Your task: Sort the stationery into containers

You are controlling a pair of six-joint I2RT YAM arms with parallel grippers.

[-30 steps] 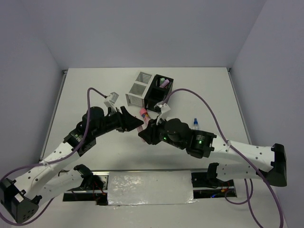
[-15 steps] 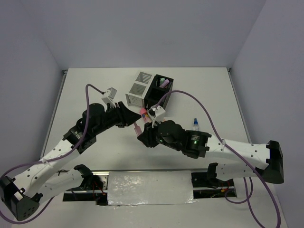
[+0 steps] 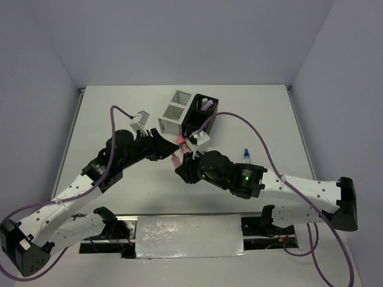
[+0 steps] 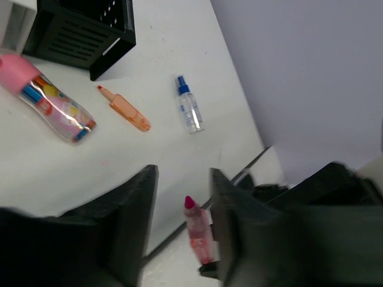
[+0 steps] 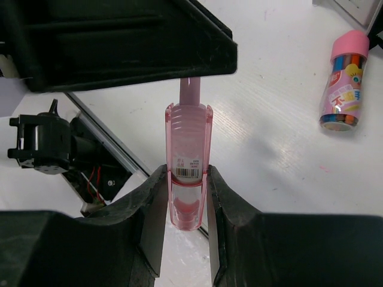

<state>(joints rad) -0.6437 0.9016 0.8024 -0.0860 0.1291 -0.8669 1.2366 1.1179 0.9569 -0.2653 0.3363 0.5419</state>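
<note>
My right gripper [image 5: 187, 179] is shut on a pink highlighter [image 5: 188, 161] and holds it above the table; it also shows in the top view [image 3: 175, 158]. My left gripper [image 4: 182, 185] is open, with its jaws on either side of the highlighter's magenta tip [image 4: 189, 203]. The white organiser [image 3: 175, 112] and the black organiser [image 3: 200, 115] stand side by side behind the grippers. The black one holds a green and a purple item [image 3: 206, 103]. A stubby pink tube [image 4: 48, 98], an orange highlighter [image 4: 125, 110] and a clear blue-capped bottle [image 4: 190, 112] lie on the table.
The bottle [image 3: 245, 156] lies behind the right arm. The pink tube [image 3: 179, 142] lies just in front of the organisers, close to both grippers. Purple cables loop over both arms. The table's near edge and the arm bases [image 5: 42, 146] lie below the grippers.
The left gripper has shifted slightly towards the organisers. The pink highlighter now shows between the grippers, and the left jaws have come around its tip.
</note>
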